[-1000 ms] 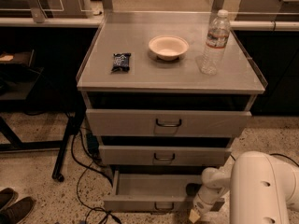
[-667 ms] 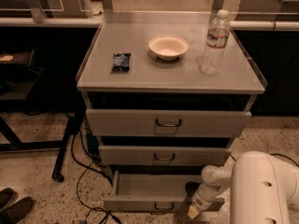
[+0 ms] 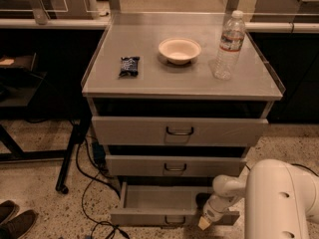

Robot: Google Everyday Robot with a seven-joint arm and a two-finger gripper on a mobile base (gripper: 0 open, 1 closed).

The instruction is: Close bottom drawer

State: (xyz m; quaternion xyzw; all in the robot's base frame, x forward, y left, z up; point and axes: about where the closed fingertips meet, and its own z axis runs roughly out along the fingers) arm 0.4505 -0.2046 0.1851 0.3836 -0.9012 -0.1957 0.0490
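The bottom drawer (image 3: 149, 216) is pulled out under the cabinet, its flat grey tray showing and a small dark loop handle (image 3: 175, 220) mid-front. The mid-width drawer (image 3: 174, 166) and the widest top drawer (image 3: 178, 131) above it stand slightly out. My gripper (image 3: 205, 222) hangs at the end of the white arm (image 3: 279, 198) at the drawer's right front corner, just right of the handle.
On the cabinet top (image 3: 149, 81) are a white bowl (image 3: 179, 50), a water bottle (image 3: 228, 46) and a dark snack packet (image 3: 129, 66). Cables (image 3: 92, 193) trail on the floor at left. A dark table leg (image 3: 70, 153) and shoes (image 3: 12, 220) are at left.
The gripper has shifted slightly at the drawer's right front corner. The drawer has not visibly moved.
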